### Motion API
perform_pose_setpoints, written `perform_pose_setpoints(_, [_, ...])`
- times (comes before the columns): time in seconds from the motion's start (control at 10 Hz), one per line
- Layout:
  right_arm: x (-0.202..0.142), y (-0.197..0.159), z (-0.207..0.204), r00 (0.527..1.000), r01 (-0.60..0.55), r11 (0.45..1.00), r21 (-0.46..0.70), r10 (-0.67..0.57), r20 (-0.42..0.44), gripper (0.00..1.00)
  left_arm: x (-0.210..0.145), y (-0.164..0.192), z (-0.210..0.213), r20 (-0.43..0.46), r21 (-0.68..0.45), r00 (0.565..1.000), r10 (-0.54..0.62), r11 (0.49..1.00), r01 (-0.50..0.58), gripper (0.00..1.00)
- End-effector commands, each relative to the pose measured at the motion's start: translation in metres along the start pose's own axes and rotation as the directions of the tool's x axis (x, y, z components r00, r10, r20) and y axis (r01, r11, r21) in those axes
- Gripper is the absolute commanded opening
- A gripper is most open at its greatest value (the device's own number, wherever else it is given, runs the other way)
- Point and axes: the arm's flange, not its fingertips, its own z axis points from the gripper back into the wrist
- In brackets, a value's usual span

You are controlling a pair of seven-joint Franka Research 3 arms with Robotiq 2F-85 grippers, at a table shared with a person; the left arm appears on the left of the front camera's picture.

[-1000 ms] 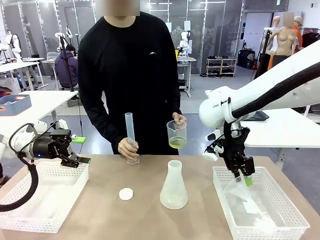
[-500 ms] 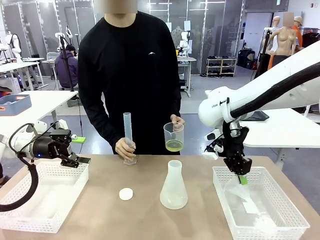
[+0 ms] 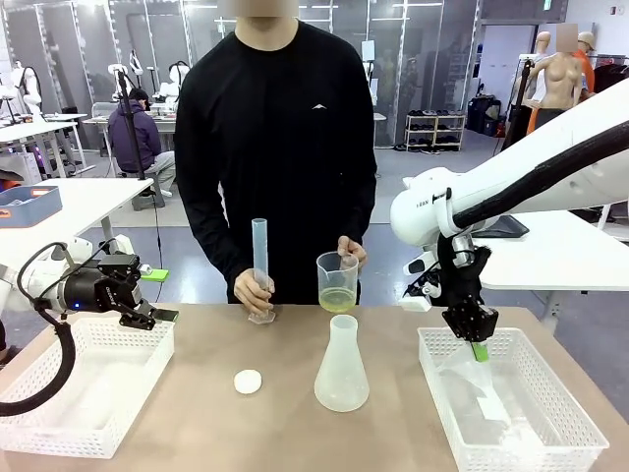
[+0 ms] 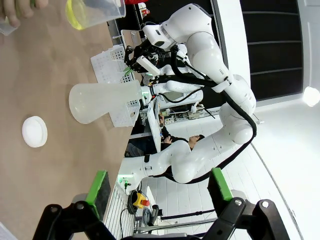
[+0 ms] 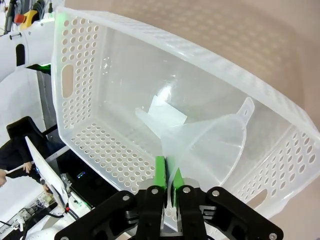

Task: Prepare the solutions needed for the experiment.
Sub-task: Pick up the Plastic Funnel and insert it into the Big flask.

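Front / R claw (image 3: pixel 479 340): was agape round the funnel rim a sec ago. It was shut now, pinching the rim of funnel (image 3: pixel 468 380), and sat a bit higher over R basket (image 3: pixel 580 413).
Front / funnel: body hung below the claw, inside the basket walls. Couldn't tell if it was clear of the basket floor.
Front / L claw (image 3: pixel 157 317): open, nothing in it, over far edge of L basket (image 3: pixel 59 433). No change.
Front / solution (image 3: pixel 337 301): shallow yellow-green layer in beaker (image 3: pixel 337 275), held up by person's hand (image 3: pixel 352 251). Beaker had come lower and nearer cylinder (image 3: pixel 259 258), which other hand (image 3: pixel 253 289) steadied upright on table (image 3: pixel 246 433).
Front / flask (image 3: pixel 342 366), cap (image 3: pixel 248 382): on table, mid, not moved.
L wrist / L claw (image 4: pixel 159 186): pads wide apart, empty. Flask (image 4: pixel 102 102) and cap (image 4: pixel 34 131) lay ahead, beaker w/ solution (image 4: pixel 75 12) at frame top.
R wrist / R claw (image 5: pixel 166 176): green pads were closed on the thin funnel rim. Funnel cone (image 5: pixel 215 145) lay over the basket floor, spout toward white slip (image 5: pixel 167 112).
Meaning: grip looked made, so the funnel was prob. ready to lift out, likely for the flask or cylinder. Person seemed set to pour. Thin slick rim = slip risk.
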Motion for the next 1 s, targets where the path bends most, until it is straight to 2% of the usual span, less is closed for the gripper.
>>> perform_pose_setpoints(0.0, [0.003,0.029,0.018,0.994,0.094,0.992,-0.082,-0.099,-0.051,0.0,0.0,-0.001,-0.001,-0.002,0.001,1.0,-0.001,1.0,0.001,1.0])
perform_pose_setpoints(0.2, [0.005,0.072,0.046,0.983,0.152,0.971,-0.187,-0.168,-0.07,0.0,0.0,-0.001,-0.001,-0.002,0.001,1.0,-0.001,1.0,0.001,1.0])
perform_pose_setpoints(0.4, [0.013,0.122,0.075,0.958,0.236,0.903,-0.359,-0.279,-0.071,0.0,0.0,-0.001,-0.001,-0.002,0.001,1.0,-0.001,1.0,0.001,1.0])
perform_pose_setpoints(0.7, [0.024,0.2,0.105,0.907,0.341,0.716,-0.609,-0.421,0.012,0.0,0.0,-0.001,-0.001,-0.002,0.001,1.0,-0.001,1.0,0.001,1.0])
perform_pose_setpoints(0.9, [0.032,0.241,0.112,0.884,0.355,0.588,-0.727,-0.464,0.056,0.0,0.0,-0.001,-0.001,-0.002,0.001,1.0,-0.001,1.0,0.001,1.0])
